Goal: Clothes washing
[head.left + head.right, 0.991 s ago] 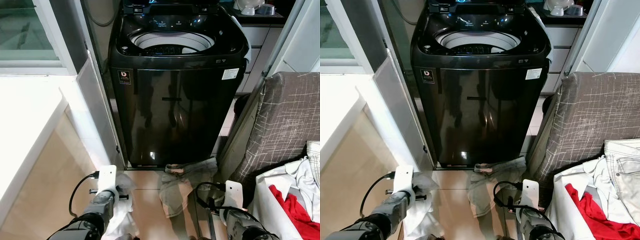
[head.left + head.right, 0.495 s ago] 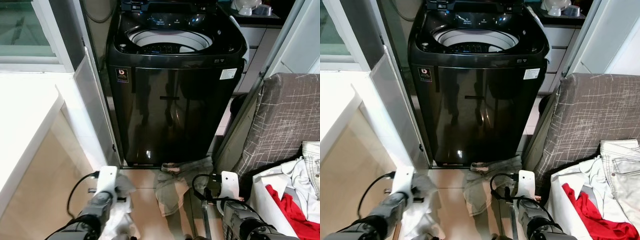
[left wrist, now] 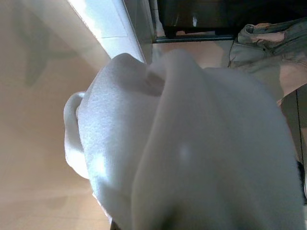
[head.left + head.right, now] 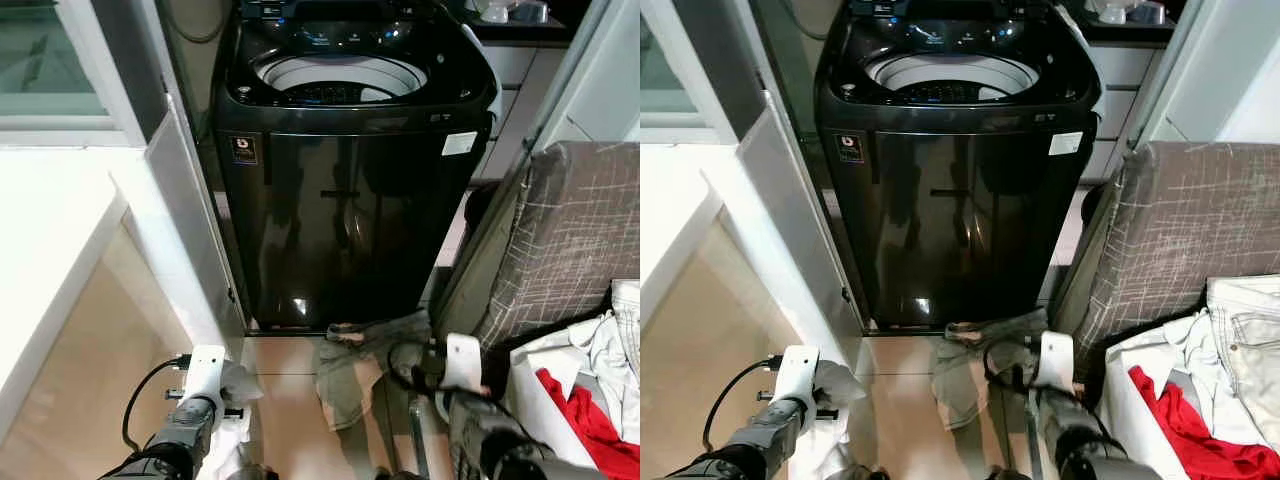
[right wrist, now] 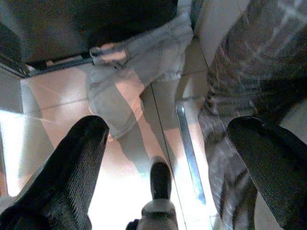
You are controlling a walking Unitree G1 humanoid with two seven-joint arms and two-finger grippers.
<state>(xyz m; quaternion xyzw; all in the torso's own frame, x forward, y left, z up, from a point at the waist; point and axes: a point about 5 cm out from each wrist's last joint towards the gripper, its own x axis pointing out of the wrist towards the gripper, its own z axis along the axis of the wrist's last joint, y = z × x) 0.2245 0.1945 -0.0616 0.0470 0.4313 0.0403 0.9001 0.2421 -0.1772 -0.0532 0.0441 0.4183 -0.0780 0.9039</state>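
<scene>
Left wrist view: left gripper (image 4: 215,400) now lower — clutching white cloth (image 3: 192,153); right gripper (image 5: 168,163) spread, empty.

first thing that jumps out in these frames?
The black top-load washing machine dead ahead, lid up and drum open. At its foot a grey garment lies crumpled on the floor tiles. The left pincer holds a white cloth; the right pincer hangs open over the floor.
</scene>
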